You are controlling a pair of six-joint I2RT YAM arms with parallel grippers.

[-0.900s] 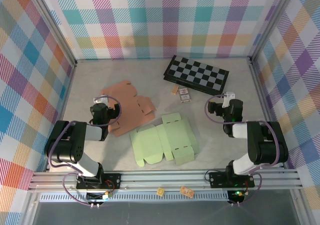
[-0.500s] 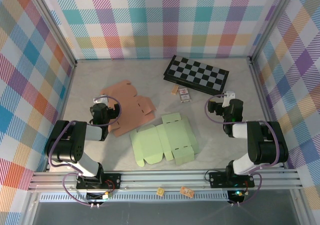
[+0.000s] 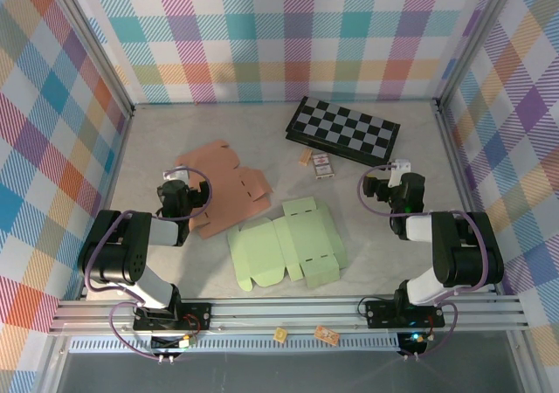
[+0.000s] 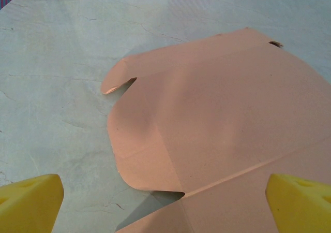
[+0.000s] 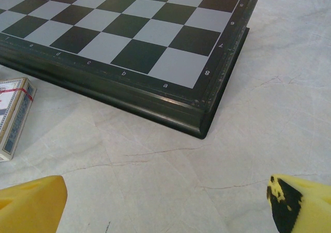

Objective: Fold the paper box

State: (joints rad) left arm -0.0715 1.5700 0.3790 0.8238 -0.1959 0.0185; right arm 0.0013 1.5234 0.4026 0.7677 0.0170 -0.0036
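Two unfolded paper boxes lie flat on the table. The salmon-brown one (image 3: 223, 188) (image 4: 222, 124) is at the left. The pale green one (image 3: 284, 249) lies in the middle, nearer the front. My left gripper (image 3: 176, 189) (image 4: 165, 207) rests low at the brown sheet's left edge, open, its yellow fingertips (image 4: 28, 202) wide apart over a rounded flap. My right gripper (image 3: 396, 183) (image 5: 165, 207) is open above bare table, its yellow fingertips (image 5: 31, 204) far apart with nothing between them.
A black chessboard (image 3: 343, 129) (image 5: 129, 41) lies at the back right, just ahead of the right gripper. A card pack (image 3: 322, 166) (image 5: 14, 116) and a small tan piece (image 3: 305, 157) sit in front of it. Checked walls surround the table.
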